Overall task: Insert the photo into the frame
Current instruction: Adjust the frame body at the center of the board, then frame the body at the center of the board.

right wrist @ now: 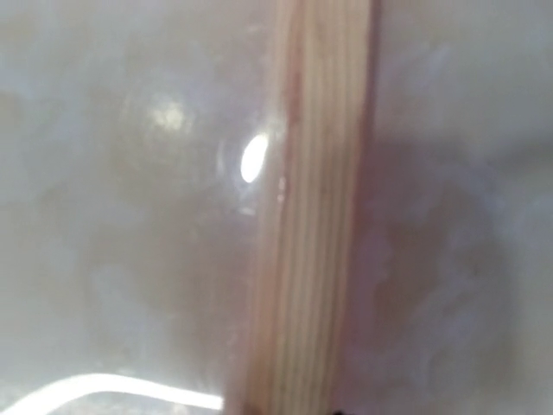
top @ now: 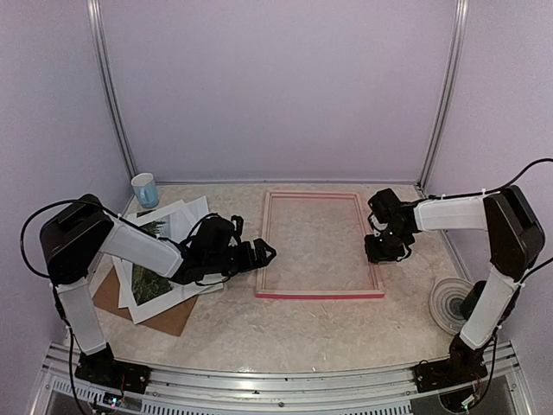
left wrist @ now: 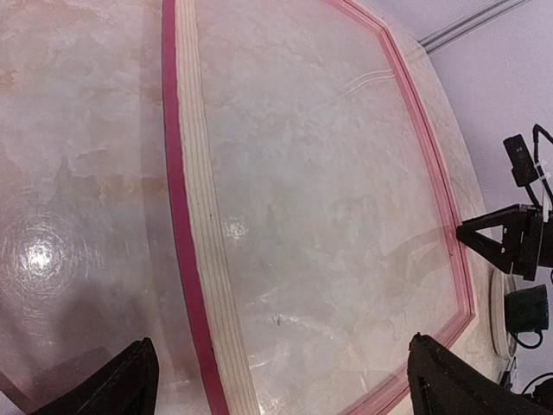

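The frame [top: 320, 294] lies flat in the middle of the table, pale wood side up with pink edges. My left gripper [top: 263, 253] hovers wide open at its left rail [left wrist: 186, 216], and nothing is between the fingertips [left wrist: 130, 380]. My right gripper [top: 386, 249] sits low over the frame's right rail [right wrist: 315, 216], which fills the right wrist view in a blur. Its jaws are hidden there. The photo [top: 149, 284], green trees on white paper, lies at the left under my left arm.
White sheets [top: 177, 216] and a brown board [top: 168, 316] lie around the photo at the left. A blue and white cup [top: 145, 189] stands at the back left. A round white disc [top: 449, 303] lies by the right arm's base.
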Robot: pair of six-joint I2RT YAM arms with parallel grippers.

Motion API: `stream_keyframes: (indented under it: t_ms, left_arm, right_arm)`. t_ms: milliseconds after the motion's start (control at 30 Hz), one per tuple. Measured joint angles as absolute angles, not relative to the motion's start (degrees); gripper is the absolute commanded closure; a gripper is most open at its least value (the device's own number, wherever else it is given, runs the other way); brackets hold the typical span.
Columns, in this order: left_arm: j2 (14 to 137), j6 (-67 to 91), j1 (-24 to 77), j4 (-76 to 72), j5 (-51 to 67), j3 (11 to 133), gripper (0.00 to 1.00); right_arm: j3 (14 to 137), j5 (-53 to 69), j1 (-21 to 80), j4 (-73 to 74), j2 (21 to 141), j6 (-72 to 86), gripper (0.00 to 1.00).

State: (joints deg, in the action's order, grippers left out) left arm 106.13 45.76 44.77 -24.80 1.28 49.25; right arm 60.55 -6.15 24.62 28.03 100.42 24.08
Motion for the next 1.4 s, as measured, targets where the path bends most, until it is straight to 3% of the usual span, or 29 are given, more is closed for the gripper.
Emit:
stream_keyframes:
  t_ms: [433,867,1400]
  left_arm:
    - [106.1,44.4,44.8,-21.8,-0.7,52.3,0.01]
    - [104.6,43.4,44.6,-18.7,-3.1,54.6,0.01]
    - [102.4,43.2,44.3,-16.8,-5.0,54.6,0.01]
  right_arm:
    - [60.6,-6.1,24.6,28.5,96.4,23.7,0.63]
    - [60.6,-6.2,24.6,28.9,93.1,22.7,0.44]
    - [60.1,-5.1,24.6,28.8,92.2,21.9,0.35]
